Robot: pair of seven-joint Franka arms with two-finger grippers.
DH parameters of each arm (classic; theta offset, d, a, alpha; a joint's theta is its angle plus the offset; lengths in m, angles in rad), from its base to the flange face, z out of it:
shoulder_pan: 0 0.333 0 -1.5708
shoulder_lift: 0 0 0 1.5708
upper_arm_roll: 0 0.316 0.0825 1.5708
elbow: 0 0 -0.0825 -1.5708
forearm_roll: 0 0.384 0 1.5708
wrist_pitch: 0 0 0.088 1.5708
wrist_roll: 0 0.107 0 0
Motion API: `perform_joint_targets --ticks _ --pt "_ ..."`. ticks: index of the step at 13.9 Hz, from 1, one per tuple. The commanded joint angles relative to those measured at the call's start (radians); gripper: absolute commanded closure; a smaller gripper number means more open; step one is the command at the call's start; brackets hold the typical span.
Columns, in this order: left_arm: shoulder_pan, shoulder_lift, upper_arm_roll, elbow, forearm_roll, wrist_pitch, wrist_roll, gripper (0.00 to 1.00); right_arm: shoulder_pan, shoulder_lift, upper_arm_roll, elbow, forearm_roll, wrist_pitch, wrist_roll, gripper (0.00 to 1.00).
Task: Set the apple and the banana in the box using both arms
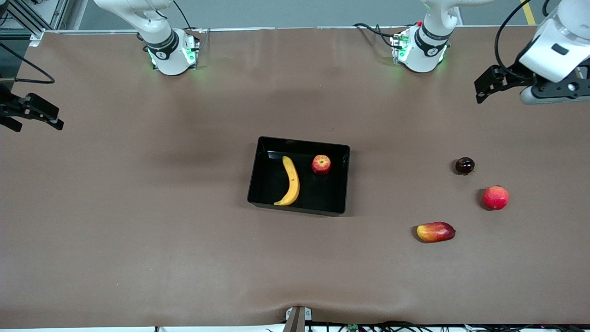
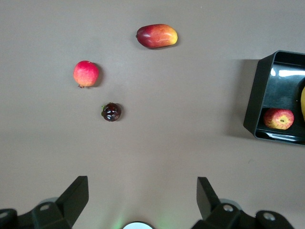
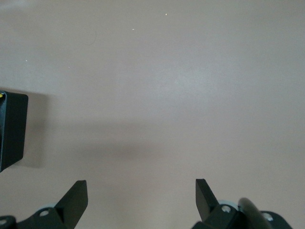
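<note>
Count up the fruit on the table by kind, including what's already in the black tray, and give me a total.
Curved yellow banana, in the shallow glossy black plastic tray: 1
Small red apple with yellow streaks, in the tray: 1
Pinkish-red round fruit, on the table: 1
Oblong red-yellow mango-like fruit, on the table: 1
Small dark purple round fruit, on the table: 1
Total: 5

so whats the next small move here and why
Probably none beyond keeping both arms parked. The banana and the apple both lie inside the box, apart from each other. The left gripper and the right gripper hang over bare table at their own ends, jaws open and holding nothing.
</note>
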Motion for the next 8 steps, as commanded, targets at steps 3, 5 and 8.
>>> perform_joint_targets --ticks 3,5,8 --pt "0.001 -0.017 0.013 -0.02 -0.034 0.016 0.022 0.0 0.001 0.016 0.001 0.026 -0.018 -0.009 0.0 0.0" --pt "0.006 -0.014 0.014 -0.015 -0.032 0.016 0.028 0.0 -0.001 0.016 0.001 0.026 -0.018 -0.009 0.0 0.0" --pt "0.006 0.002 0.013 -0.012 -0.03 0.016 0.053 0.0 -0.001 0.016 0.001 0.026 -0.018 -0.009 0.0 0.0"
